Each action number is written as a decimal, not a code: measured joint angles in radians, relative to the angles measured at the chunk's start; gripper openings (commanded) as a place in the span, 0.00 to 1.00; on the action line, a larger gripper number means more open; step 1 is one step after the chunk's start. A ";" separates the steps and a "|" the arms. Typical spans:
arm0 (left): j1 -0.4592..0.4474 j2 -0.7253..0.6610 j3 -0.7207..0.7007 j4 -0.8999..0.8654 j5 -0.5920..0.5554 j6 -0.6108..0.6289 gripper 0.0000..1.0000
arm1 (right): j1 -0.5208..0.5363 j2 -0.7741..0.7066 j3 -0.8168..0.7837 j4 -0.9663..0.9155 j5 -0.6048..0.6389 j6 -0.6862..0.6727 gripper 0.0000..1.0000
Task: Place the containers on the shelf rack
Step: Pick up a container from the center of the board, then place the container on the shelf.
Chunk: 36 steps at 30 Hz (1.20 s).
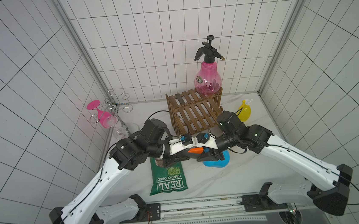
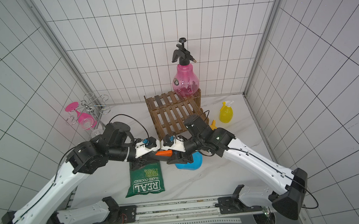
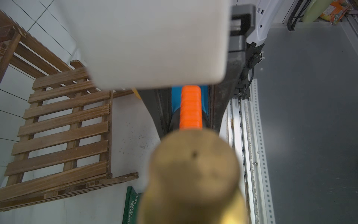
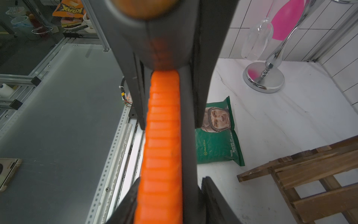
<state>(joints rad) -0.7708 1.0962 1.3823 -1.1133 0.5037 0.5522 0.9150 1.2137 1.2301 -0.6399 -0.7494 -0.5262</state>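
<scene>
R gripper (image 1: 201,157): jaws narrow, closed on the blue sprayer (image 1: 216,162) near its neck. In the L wrist view its dark fingers (image 3: 219,108) sit flush on both sides of the blue body, w/ the orange trigger (image 3: 190,108) btwn them.

L gripper (image 1: 184,156): jaws also narrow, around the sprayer's head end. The brass nozzle (image 3: 193,170) fills the lower ctr of its own cam, blurred, and hides the pads. Can't tell if it grips or only flanks.

Sprayer lies about level at ctr of both top views, trigger side up. The blue body is to the right under the R gripper, the head to the left. Can't tell if it rests on the table (image 1: 246,173).

Shelf rack (image 1: 196,113) stands just above that, ctr frame. Pink sprayer (image 1: 208,79) is upright on the upper tier's right end; lower tier bare. Yellow spray bottle (image 1: 244,111) stands on the table right of the rack. Yellow watering can (image 2: 213,124) is mostly hidden behind the R arm. Crisp bag (image 1: 169,180) lies flat below the L gripper.

Arms: both come in from the lower corners, elbows out and wrists level. The grippers point at each other, nearly nose to nose.
</scene>
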 measured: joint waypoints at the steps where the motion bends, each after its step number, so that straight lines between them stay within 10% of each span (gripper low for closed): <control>1: 0.000 -0.004 0.002 0.016 0.006 -0.007 0.65 | -0.005 -0.010 -0.011 0.017 -0.006 0.011 0.19; 6: 0.001 -0.053 0.024 0.121 0.023 -0.082 0.98 | -0.053 -0.057 -0.064 0.116 -0.042 0.075 0.18; 18: 0.053 -0.413 -0.023 0.512 -0.268 -0.309 0.98 | -0.248 -0.040 -0.153 0.702 0.006 0.428 0.19; 26: 0.053 -0.679 -0.470 0.670 -0.529 -0.537 0.99 | -0.238 0.395 0.228 1.098 0.275 0.526 0.18; 36: 0.053 -0.815 -0.484 0.636 -0.632 -0.652 0.99 | -0.219 0.686 0.530 1.228 0.468 0.516 0.19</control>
<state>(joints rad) -0.7177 0.2813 0.8982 -0.4778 -0.1284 -0.0994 0.6960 1.8996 1.7603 0.5877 -0.2817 -0.0101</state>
